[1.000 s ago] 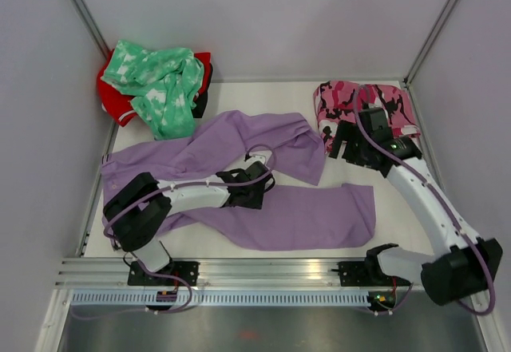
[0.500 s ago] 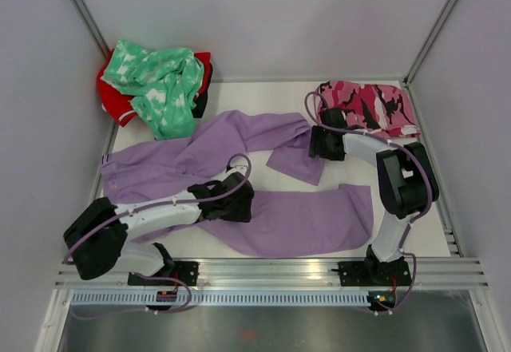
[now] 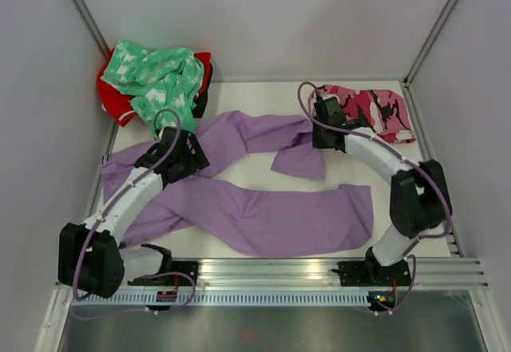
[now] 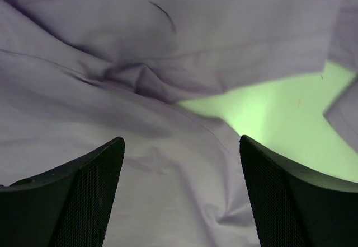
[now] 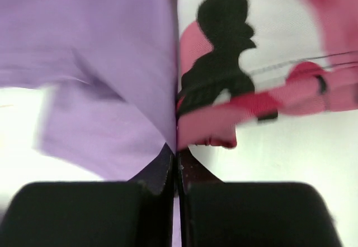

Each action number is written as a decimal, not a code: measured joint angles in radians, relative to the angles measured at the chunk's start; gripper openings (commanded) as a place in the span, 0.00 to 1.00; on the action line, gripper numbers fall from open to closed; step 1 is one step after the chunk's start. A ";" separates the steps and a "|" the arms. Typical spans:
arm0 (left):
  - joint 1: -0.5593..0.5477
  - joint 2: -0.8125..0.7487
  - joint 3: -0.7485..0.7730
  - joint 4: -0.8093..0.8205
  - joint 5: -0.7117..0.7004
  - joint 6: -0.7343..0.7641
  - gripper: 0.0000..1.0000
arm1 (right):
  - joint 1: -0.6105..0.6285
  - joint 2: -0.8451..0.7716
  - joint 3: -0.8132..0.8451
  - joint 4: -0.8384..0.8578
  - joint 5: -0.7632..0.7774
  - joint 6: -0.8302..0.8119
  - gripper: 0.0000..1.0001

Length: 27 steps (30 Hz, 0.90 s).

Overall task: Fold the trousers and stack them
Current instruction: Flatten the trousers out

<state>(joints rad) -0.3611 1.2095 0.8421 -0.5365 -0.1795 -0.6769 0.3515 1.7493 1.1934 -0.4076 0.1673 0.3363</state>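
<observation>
The trousers (image 3: 263,216) are soft, matt, creased cloth; the table (image 3: 263,98) is smooth and white.

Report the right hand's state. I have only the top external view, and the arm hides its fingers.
Observer: The right hand is shut, with an edge of the lilac trousers pinched in it.
Operator: Now give me the left hand.
Observer: The left hand is open over the trousers, with nothing between its fingers.
Operator: Say what lies next to the pinch.
Observer: The pink-black camouflage garment lies right beside the pinched edge. I cannot tell whether any of it is caught too.
</observation>
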 measured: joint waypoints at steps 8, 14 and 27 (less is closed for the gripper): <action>0.221 0.110 0.061 0.039 0.086 0.059 0.89 | 0.071 -0.491 0.163 -0.064 0.196 -0.194 0.00; 0.260 0.165 0.061 0.049 0.139 0.078 0.89 | 0.063 -0.704 0.053 -0.038 0.322 -0.366 0.00; 0.262 0.151 0.062 0.052 0.161 0.114 0.89 | 0.066 -0.476 -0.195 -0.344 0.092 -0.281 0.98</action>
<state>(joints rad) -0.0994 1.3602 0.9043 -0.4843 -0.0181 -0.5629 0.4175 1.2736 0.9989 -0.7521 0.2588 0.0555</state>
